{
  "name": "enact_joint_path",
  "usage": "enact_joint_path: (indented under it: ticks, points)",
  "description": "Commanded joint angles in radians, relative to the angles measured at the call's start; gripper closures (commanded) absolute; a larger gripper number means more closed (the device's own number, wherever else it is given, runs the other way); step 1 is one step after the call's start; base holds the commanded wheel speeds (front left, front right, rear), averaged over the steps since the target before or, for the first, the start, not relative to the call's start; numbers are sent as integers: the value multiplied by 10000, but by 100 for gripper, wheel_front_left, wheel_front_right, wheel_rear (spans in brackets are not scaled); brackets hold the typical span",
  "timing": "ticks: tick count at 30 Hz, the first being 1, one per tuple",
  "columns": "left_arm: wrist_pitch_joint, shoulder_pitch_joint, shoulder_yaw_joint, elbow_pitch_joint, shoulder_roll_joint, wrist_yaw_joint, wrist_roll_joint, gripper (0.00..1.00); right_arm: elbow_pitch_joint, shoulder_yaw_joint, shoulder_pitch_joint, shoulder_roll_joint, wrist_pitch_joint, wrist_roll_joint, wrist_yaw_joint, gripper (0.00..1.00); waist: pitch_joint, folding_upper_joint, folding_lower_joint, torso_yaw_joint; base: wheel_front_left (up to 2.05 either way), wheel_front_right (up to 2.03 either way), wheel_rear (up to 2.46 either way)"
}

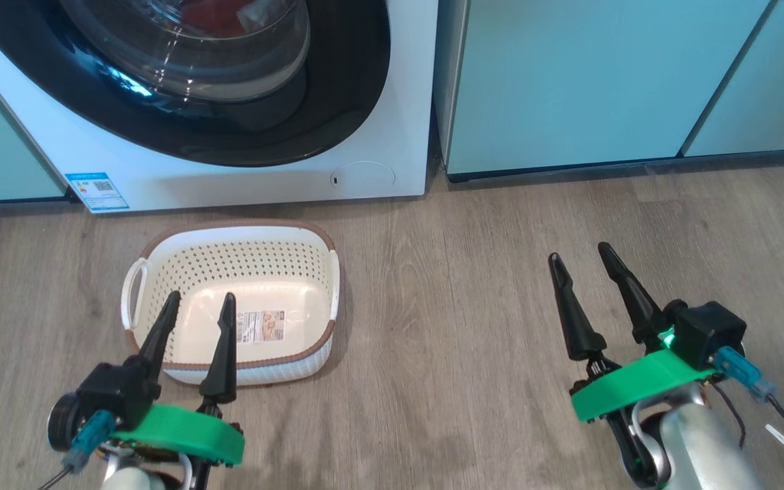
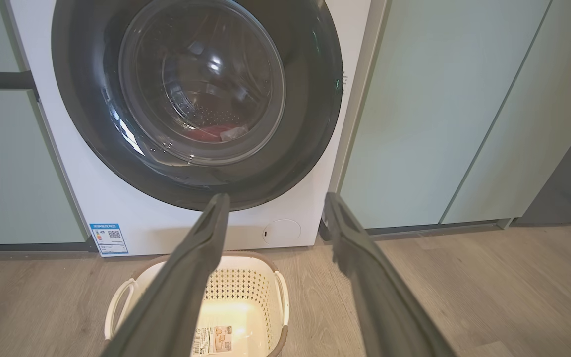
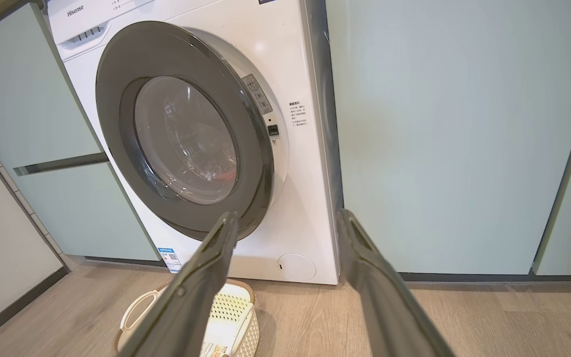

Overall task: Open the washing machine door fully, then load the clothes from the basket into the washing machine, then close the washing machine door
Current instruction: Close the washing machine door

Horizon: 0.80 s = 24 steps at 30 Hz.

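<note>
In the head view, the white front-loading washing machine (image 1: 229,184) is standing at the upper left. Its large round door with the glossy black rim and bulging glass bowl (image 1: 337,102) is facing the robot. The red clothes with a bit of white (image 1: 208,20) are lying inside, behind the glass. The small cream-white perforated plastic basket with the brown rim (image 1: 249,262) is sitting mouth up on the wood-grain floor (image 1: 446,306), just in front of the washing machine. Its long axis is running left to right along the machine's front, and its sticker label (image 1: 261,325) is showing on its bottom. The left hand (image 1: 202,295) is hovering over the basket's near rim, fingers apart and pointing at the machine, gripping nothing. The right hand (image 1: 578,252) is hanging over bare floor well right of the basket, fingers likewise apart and empty, leaning slightly leftward.

In the left wrist view, the left hand (image 2: 275,196) is spreading wide below the door (image 2: 315,99). The clothes (image 2: 211,133) are resting low in the drum.

In the right wrist view, the right hand (image 3: 288,213) is standing spread before the machine's lower right corner. The door (image 3: 117,89) is angling leftward, its right edge seeming a little proud of the front. Whether it is latched, I cannot tell.
</note>
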Motion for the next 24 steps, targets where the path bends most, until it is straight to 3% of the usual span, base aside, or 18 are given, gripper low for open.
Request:
enact_joint_path:
  ticks: [1,2,3,5,13,24]
  points:
    - [-95,-338,243,-297,36,52,-45,0,-348,200,-171,7,-92,-28,0,0,11,-1,0,5,0,0,0]
    - [-95,-344,236,-295,36,51,-48,0,-341,204,-168,7,-92,-14,0,0,29,-1,0,15,0,0,0]
    - [-95,-357,228,-297,36,51,-52,0,-333,216,-168,7,-92,7,0,12,68,-1,0,32,0,0,0]
    - [-95,-417,210,-306,36,44,-52,0,-354,223,-186,7,-92,7,0,100,176,-1,0,80,0,0,0]
    - [-95,-859,22,-434,36,51,-114,0,-586,852,-612,-95,-92,-240,0,100,1087,-1,0,463,0,0,0]
    - [-95,-2165,-523,-464,35,-199,90,0,-548,2274,-3798,-1621,-92,-483,0,100,3149,-1,0,1505,0,0,0]
